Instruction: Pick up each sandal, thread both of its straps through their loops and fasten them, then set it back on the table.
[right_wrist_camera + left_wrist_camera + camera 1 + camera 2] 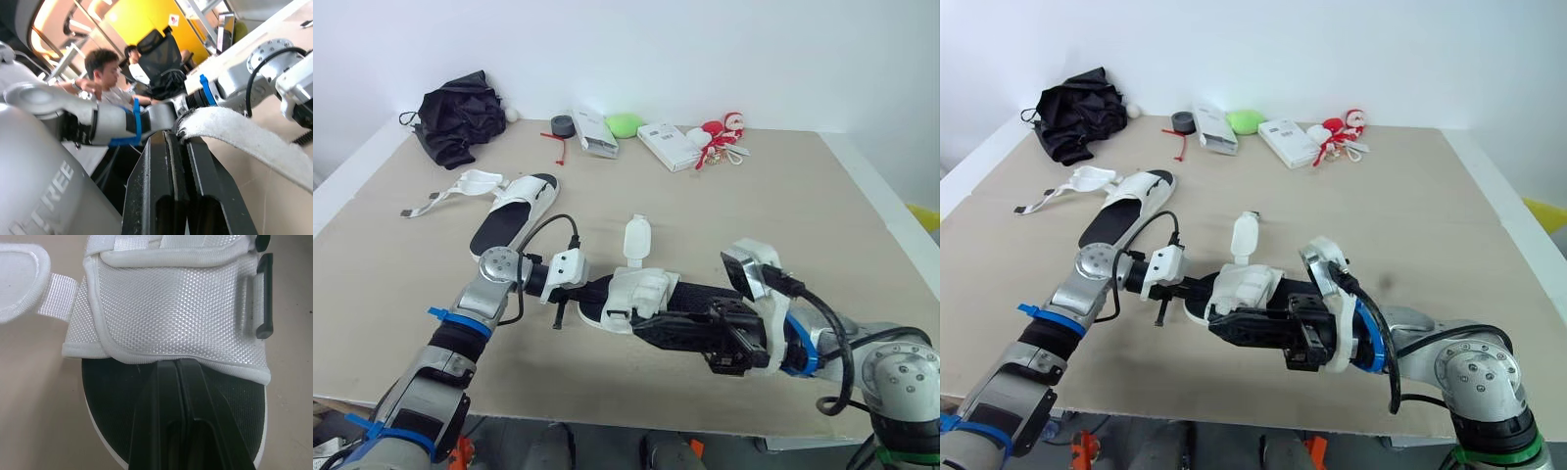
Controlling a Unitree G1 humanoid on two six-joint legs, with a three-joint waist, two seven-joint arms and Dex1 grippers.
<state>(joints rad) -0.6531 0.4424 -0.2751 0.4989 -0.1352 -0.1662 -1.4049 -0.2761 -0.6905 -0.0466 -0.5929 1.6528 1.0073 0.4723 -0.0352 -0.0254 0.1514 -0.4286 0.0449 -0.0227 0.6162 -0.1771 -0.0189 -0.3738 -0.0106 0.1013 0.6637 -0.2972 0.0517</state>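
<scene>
Two sandals are in sight on the counter (822, 196). The near sandal (651, 287), white mesh upper over a black footbed, sits close to the front edge between both arms. Whether its sole rests flat or is raised a little I cannot tell.

The right pincer (179, 133) is closed on a fuzzy white strap (244, 143) of this sandal, with the strap's end nipped between the fingertips and the rest trailing away from them. From the head views its long black fingers (1253, 328) are held level, well above the table, and only appear over the sandal's near side.

The left pincer (176, 365) comes in from the other end, its two fingers pressed together over the black footbed and their tips touching the hem of the mesh upper. I cannot tell whether they nip that hem. A black plastic loop (264, 296) sits at the side of the upper. A rounded strap tab (637, 238) stands up from the sandal, free of both pincers.

The far sandal (516, 217) lies well apart towards the back left, straps undone and spread beside it. A black cloth bundle (460, 119) lies behind it.
</scene>
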